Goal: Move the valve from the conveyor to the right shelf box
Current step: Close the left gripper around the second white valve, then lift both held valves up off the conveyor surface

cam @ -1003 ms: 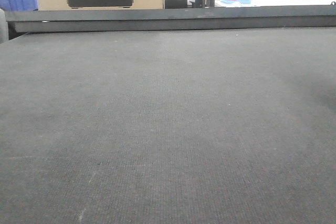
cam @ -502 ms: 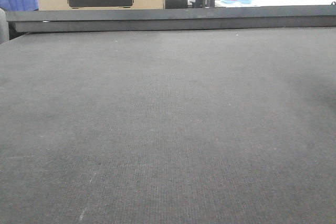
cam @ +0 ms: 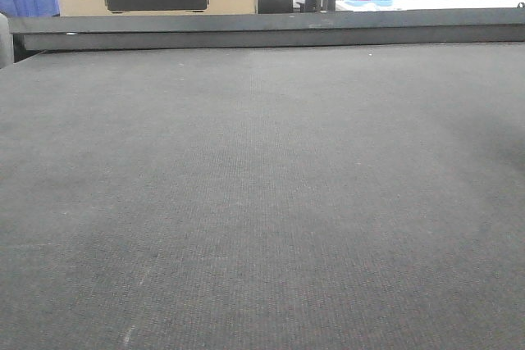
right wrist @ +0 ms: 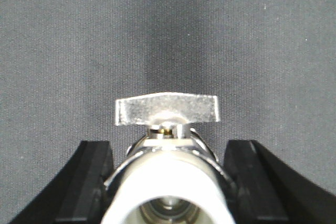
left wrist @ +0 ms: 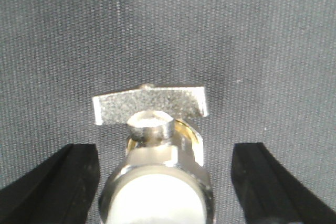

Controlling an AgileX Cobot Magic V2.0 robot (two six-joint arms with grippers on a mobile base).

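Seemingly nothing has shifted on the conveyor (cam: 262,202) in the front view, so pickup looks pending: the left gripper (left wrist: 165,156) stands spread around a valve (left wrist: 155,182) on the belt, while the right gripper (right wrist: 169,150) closely flanks a second valve (right wrist: 167,182), contact unclear.

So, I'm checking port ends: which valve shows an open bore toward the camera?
The valve in the right wrist view: its near end is hollow, bore visible. The valve in the left wrist view shows a plain pale face.
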